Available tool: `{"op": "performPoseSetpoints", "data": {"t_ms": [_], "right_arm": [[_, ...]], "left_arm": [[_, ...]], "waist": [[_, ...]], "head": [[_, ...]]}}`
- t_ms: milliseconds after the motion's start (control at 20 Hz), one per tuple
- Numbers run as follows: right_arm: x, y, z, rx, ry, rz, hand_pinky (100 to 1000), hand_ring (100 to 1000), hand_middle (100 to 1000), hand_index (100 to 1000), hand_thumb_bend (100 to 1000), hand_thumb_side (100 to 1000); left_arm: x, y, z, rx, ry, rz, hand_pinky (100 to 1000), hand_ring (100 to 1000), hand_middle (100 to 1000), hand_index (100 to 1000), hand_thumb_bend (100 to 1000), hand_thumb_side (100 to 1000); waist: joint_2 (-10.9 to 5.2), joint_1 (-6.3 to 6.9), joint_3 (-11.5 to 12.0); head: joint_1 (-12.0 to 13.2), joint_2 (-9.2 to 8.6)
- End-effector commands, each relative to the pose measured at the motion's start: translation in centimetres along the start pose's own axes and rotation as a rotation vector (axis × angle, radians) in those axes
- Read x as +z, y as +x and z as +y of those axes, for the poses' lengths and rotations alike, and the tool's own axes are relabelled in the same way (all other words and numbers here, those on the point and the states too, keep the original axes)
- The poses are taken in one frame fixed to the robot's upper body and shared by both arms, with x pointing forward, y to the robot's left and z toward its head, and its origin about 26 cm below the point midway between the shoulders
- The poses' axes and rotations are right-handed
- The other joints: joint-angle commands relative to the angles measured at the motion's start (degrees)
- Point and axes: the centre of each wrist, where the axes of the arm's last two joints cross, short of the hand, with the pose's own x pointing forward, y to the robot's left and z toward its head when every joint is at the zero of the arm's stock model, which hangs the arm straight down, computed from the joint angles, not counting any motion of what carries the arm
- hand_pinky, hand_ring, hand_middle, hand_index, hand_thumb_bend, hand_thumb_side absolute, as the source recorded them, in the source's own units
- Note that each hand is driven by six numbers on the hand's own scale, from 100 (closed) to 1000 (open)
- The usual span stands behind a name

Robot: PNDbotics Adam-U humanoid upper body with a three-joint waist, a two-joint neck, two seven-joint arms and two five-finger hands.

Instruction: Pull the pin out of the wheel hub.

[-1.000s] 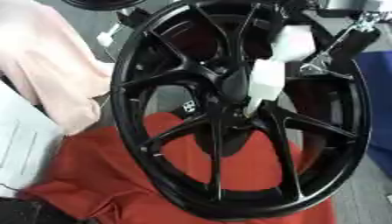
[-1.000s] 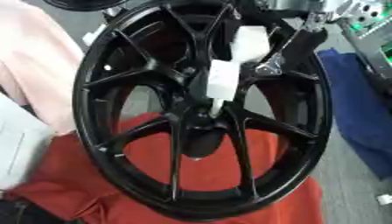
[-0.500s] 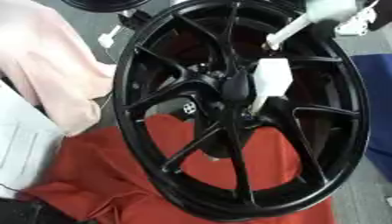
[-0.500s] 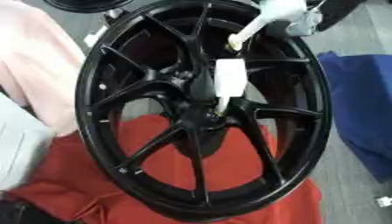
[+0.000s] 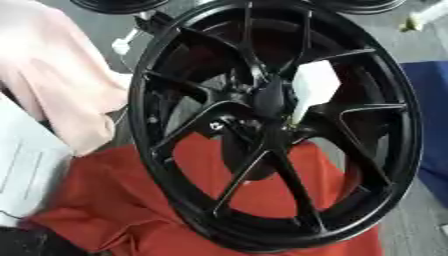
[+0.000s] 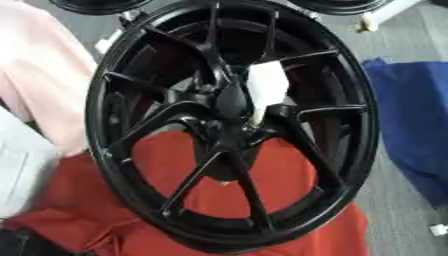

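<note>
Left eye view shows the white pin (image 5: 312, 90), a pale plastic piece with a broad flat upper part that narrows to a thin lower end, seated just right of the centre of the black multi-spoke alloy wheel hub (image 5: 271, 125); its narrow tip meets the dark central boss where the spokes join. The wheel fills most of both views, tilted so its rim runs from the upper middle down to the lower right, and its thin paired spokes fan out from the boss to the glossy black rim. Under the wheel's lower half lies a crumpled red cloth (image 5: 131, 200), showing through the gaps between the lower spokes. To the left, a pale pink fabric (image 5: 52, 85) lies beside the rim, with a white sheet-like surface (image 5: 22, 170) below it at the left edge. A dark blue cloth (image 6: 411, 115) lies to the right on the grey floor (image 6: 385, 200), apart from the rim in the right eye view. Near the top right corner a slim white object with a yellowish tip (image 6: 378, 15) shows; what it is cannot be told. Neither robot hand appears in either view, so the state of their fingers cannot be told.
</note>
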Motion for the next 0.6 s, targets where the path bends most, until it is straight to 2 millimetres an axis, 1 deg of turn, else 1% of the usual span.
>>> {"op": "performPoseSetpoints", "data": {"t_ms": [50, 150, 200, 250, 300, 350, 400, 450, 500, 550, 600], "right_arm": [[4.1, -0.4, -1.2, 0.155, 0.034, 0.052, 772, 650, 326, 537, 100, 100], [6.1, -1.5, 1.6, 0.139, -0.02, 0.136, 805, 676, 353, 568, 100, 100], [6.9, -1.8, 3.1, 0.135, -0.047, 0.17, 826, 711, 433, 631, 100, 100], [7.7, -2.0, 4.7, 0.129, -0.074, 0.198, 832, 722, 469, 657, 100, 100], [8.4, -2.1, 6.3, 0.121, -0.096, 0.22, 850, 755, 572, 727, 100, 105], [8.9, -2.1, 7.7, 0.113, -0.109, 0.236, 861, 783, 646, 777, 114, 145], [9.5, -2.0, 9.1, 0.102, -0.119, 0.249, 884, 845, 786, 845, 145, 226], [9.9, -1.9, 10.3, 0.092, -0.129, 0.259, 891, 863, 821, 856, 147, 231], [10.3, -1.7, 11.2, 0.084, -0.139, 0.263, 907, 900, 870, 878, 157, 222], [10.6, -1.6, 12.0, 0.077, -0.15, 0.264, 912, 913, 888, 883, 154, 199], [10.9, -1.5, 12.5, 0.068, -0.162, 0.267, 917, 928, 904, 882, 173, 100]], "left_arm": [[-0.6, 1.0, 0.5, -0.006, 0.018, -0.045, 652, 610, 575, 785, 262, 634], [-0.6, 1.0, 0.6, -0.007, 0.029, -0.047, 653, 610, 575, 785, 261, 634], [-0.6, 1.0, 0.6, -0.007, 0.033, -0.047, 653, 609, 575, 785, 261, 633], [-0.6, 1.1, 0.6, -0.007, 0.037, -0.048, 653, 609, 575, 785, 261, 632], [-0.6, 1.1, 0.6, -0.005, 0.039, -0.049, 653, 609, 575, 785, 261, 631], [-0.6, 1.1, 0.6, -0.004, 0.041, -0.049, 654, 609, 575, 785, 261, 631], [-0.6, 1.1, 0.6, -0.003, 0.041, -0.049, 654, 609, 575, 785, 262, 630], [-0.6, 1.1, 0.6, -0.002, 0.043, -0.048, 654, 609, 575, 785, 262, 630], [-0.6, 1.1, 0.6, -0.001, 0.045, -0.046, 654, 609, 575, 786, 262, 629], [-0.6, 1.1, 0.6, 0.0, 0.046, -0.045, 654, 609, 575, 786, 263, 629], [-0.6, 1.0, 0.6, 0.001, 0.047, -0.044, 655, 609, 575, 786, 262, 628]], "waist": [[-0.62, 0.34, -0.44], [-0.35, 0.71, -0.85], [-0.26, 0.9, -1.0], [-0.18, 1.08, -1.11], [-0.12, 1.26, -1.17], [-0.06, 1.43, -1.19], [-0.02, 1.65, -1.24], [0.02, 1.87, -1.28], [0.06, 2.1, -1.32], [0.09, 2.31, -1.38], [0.11, 2.56, -1.44]], "head": [[1.41, -1.13], [1.99, -1.33], [2.09, -1.38], [2.04, -1.42], [1.84, -1.46], [1.57, -1.51], [1.25, -1.54], [1.0, -1.61], [0.84, -1.7], [0.73, -1.79], [0.68, -1.87]]}}
